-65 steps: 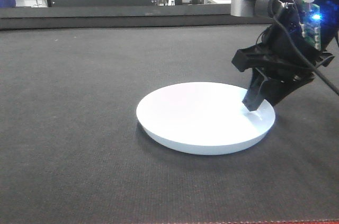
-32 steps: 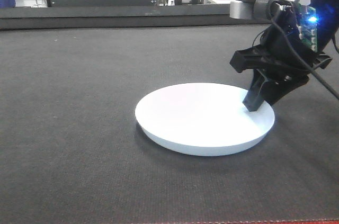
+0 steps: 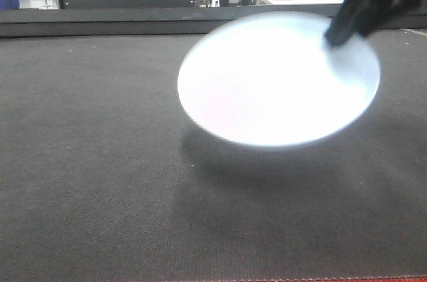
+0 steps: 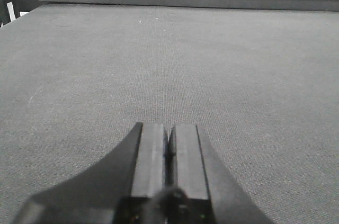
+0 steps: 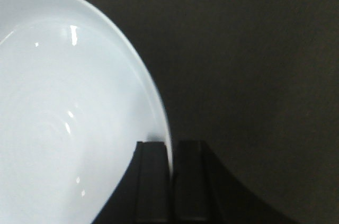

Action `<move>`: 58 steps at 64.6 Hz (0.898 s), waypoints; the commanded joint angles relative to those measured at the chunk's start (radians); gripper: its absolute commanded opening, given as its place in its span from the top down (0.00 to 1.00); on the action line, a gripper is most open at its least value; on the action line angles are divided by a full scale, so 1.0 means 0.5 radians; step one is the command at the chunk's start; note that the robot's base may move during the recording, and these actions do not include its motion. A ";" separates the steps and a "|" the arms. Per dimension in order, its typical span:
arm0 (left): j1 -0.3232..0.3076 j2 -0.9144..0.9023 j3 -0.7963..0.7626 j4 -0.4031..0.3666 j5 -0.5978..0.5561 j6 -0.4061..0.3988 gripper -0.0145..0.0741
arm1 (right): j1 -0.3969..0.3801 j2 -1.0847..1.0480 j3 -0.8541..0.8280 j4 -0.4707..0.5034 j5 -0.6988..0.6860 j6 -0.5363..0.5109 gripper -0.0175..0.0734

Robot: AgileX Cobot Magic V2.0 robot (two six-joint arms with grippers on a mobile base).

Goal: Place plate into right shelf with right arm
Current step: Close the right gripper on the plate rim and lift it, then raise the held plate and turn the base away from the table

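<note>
The white plate [image 3: 277, 82] hangs in the air above the dark mat, tilted with its upper face toward the front camera and blurred by motion. My right gripper [image 3: 337, 37] is shut on its right rim at the upper right. In the right wrist view the rim of the plate [image 5: 63, 113] runs between the two black fingers of the right gripper [image 5: 170, 147]. My left gripper [image 4: 168, 134] is shut and empty, low over bare mat. The right shelf is out of view.
The plate's shadow [image 3: 267, 175] lies on the dark mat [image 3: 100, 162] below it. A raised dark edge [image 3: 100, 25] runs along the table's far side, with racks and benches behind it. A red strip marks the front edge.
The plate has left the mat: my right gripper has lifted it up and tipped it toward the camera. The left gripper shows no earlier frame.
</note>
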 commanded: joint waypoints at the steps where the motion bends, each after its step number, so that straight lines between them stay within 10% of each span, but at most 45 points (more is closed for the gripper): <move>1: -0.003 -0.010 0.016 -0.008 -0.172 -0.007 0.89 | -0.009 -0.319 -0.029 0.022 -0.068 0.020 0.74; 58: -0.003 -0.010 0.016 -0.008 -0.172 -0.007 0.89 | -0.009 -2.403 1.154 0.162 -0.880 0.050 0.74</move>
